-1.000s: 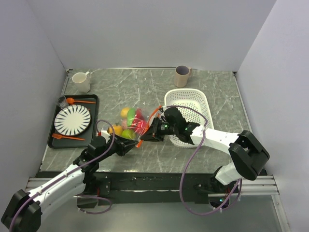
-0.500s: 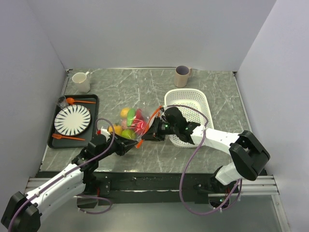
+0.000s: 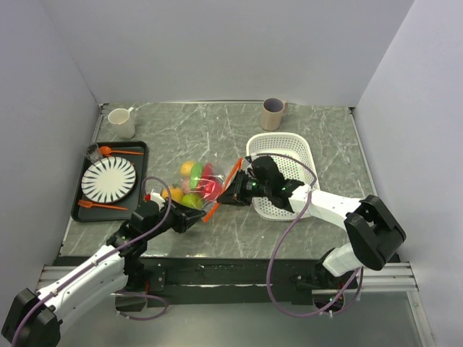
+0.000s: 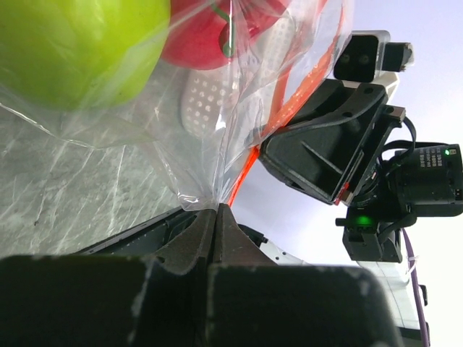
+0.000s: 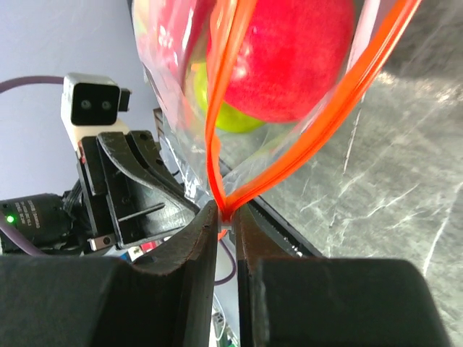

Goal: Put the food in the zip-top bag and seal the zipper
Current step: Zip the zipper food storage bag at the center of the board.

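The clear zip-top bag [image 3: 194,189] lies on the table's middle with the food in it: yellow, green, red and orange toy fruits. A green fruit [image 4: 72,50] and a red one [image 5: 282,58] show close up through the plastic. My left gripper [image 3: 194,218] [image 4: 217,208] is shut on the bag's near corner, beside the orange zipper [image 4: 289,101]. My right gripper [image 3: 231,194] [image 5: 226,217] is shut on the zipper's small white slider. Ahead of the slider the orange strip [image 5: 217,108] splits into two open halves.
A white perforated basket [image 3: 296,155] stands just right of the right gripper. A black tray [image 3: 142,152] at the left holds a striped plate, an orange spoon [image 3: 116,151] and a fork. A white mug [image 3: 121,121] and a beige mug [image 3: 273,113] stand at the back.
My right gripper has moved a little right and away with the slider. More closed orange strip shows behind it. My left gripper holds still on the bag's corner.
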Available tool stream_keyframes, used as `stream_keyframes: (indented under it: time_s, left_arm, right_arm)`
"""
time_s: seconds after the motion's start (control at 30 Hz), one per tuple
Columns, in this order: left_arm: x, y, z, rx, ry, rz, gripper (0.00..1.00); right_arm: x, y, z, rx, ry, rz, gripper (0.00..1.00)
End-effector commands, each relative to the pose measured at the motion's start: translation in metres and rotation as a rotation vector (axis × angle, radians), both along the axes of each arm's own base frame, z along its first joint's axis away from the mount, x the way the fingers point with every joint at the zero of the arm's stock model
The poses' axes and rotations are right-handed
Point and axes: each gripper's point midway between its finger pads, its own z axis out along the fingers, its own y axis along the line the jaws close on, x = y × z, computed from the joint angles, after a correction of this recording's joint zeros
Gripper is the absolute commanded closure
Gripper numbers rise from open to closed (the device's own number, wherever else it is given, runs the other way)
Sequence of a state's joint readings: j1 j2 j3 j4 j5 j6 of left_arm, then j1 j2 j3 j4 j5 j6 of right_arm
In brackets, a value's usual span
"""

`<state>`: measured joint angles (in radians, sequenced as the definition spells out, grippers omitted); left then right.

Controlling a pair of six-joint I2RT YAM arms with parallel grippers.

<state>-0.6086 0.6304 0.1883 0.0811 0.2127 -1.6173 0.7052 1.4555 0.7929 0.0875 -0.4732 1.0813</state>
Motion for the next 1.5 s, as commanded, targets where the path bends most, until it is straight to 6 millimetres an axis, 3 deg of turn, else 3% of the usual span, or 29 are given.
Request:
stream_keyframes:
  time_s: [0.0, 0.67, 1.1, 1.47]
  left_arm:
    - [0.000, -0.007, 0.012, 0.007, -0.015, -0.039, 0.99]
    - [0.001, -0.008, 0.015, 0.000, -0.022, -0.040, 0.99]
    - [0.000, -0.007, 0.015, -0.002, -0.025, -0.038, 0.99]
    - [-0.001, -0.005, 0.014, -0.008, -0.022, -0.033, 0.99]
  right_arm:
    - [0.030, -0.012, 0.028, 0.032, -0.104, -0.070, 0.82]
    - [0.046, -0.035, 0.025, 0.011, -0.119, -0.109, 0.82]
    - [0.075, -0.047, 0.029, -0.010, -0.140, -0.116, 0.82]
    - [0.088, -0.053, 0.020, -0.027, -0.136, -0.112, 0.82]
